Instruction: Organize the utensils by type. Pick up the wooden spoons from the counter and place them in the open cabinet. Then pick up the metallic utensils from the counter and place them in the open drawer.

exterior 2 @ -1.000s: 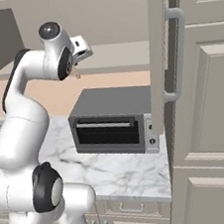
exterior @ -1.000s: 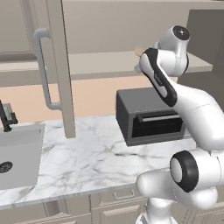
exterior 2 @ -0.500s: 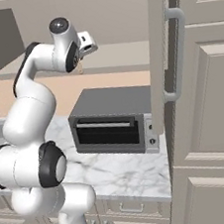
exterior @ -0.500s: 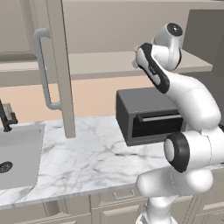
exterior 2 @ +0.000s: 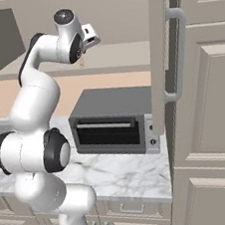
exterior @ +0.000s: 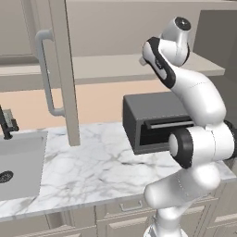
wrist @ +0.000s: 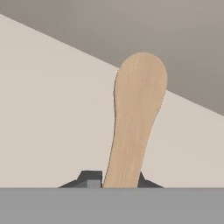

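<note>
Closest in the hand view, the gripper [wrist: 117,181] has its two dark finger tips pinched narrow on the handle of a pale tan wooden spoon [wrist: 134,127], whose rounded bowl points away from the hand, over a flat cream-coloured shelf [wrist: 48,109] with a grey-brown back wall [wrist: 166,39] beyond it. Seen from the right base view, the gripper [exterior 2: 82,59] sits at the end of the raised white arm [exterior 2: 36,89], up at the level of the open cabinet [exterior 2: 117,56], and a small tan sliver of the spoon [exterior 2: 82,62] hangs just below the hand, above the front part of the cabinet shelf. From the left base view the hand is mostly hidden behind the arm's upper link; only a pale bit of it shows beside the dark joint, over the same shelf [exterior: 106,69]. Below the arm, on the counter [exterior: 97,171], a white marble slab with grey veining, stands a dark grey toaster oven [exterior 2: 113,122] with a glass door and a bar handle, near the counter's right end. Left of it in the left base view, the cabinet door [exterior: 60,69] stands swung open with its metal bar handle [exterior: 46,74] facing the camera, and farther left a sink [exterior: 18,162] is set into the counter with a dark faucet [exterior: 5,122] at its back. On the right edge of the right base view a tall grey-beige cabinet [exterior 2: 211,121] rises past the counter, and another open door [exterior 2: 159,53] with its handle hangs in front of it.
</note>
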Robot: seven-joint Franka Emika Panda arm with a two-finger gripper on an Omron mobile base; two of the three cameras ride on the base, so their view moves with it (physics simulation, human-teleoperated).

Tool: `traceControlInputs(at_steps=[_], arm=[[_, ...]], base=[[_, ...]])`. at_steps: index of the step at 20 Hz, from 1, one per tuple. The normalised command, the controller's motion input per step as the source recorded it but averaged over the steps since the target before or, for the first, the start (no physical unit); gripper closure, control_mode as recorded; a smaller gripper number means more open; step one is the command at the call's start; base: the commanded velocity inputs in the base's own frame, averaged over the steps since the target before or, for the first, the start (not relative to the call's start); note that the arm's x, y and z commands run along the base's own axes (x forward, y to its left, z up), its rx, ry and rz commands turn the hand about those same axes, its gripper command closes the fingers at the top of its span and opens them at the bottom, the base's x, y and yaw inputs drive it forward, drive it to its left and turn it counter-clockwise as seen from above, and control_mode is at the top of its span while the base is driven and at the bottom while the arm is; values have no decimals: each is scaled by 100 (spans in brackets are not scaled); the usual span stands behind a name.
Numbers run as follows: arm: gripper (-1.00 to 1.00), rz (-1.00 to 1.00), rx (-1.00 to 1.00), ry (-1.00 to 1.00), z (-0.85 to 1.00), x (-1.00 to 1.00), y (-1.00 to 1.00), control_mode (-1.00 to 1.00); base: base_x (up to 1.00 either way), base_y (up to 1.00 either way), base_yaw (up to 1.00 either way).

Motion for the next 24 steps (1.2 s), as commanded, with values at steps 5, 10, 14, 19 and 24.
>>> traceControlInputs(at_steps=[5,10,14,19,24], arm=[[100,4,-3,0,-3,29,2,-100],[-100,3,0,-1,-11,13,3,-100],[-100,0,0,-5,-16,5,2,-100],[-100,0,0,-10,-32,0,0,-100],[-100,0,0,-13,-13,0,0,-100]], base=[[0,0,0],[0,0,0],[0,0,0],[0,0,0],[0,0,0]])
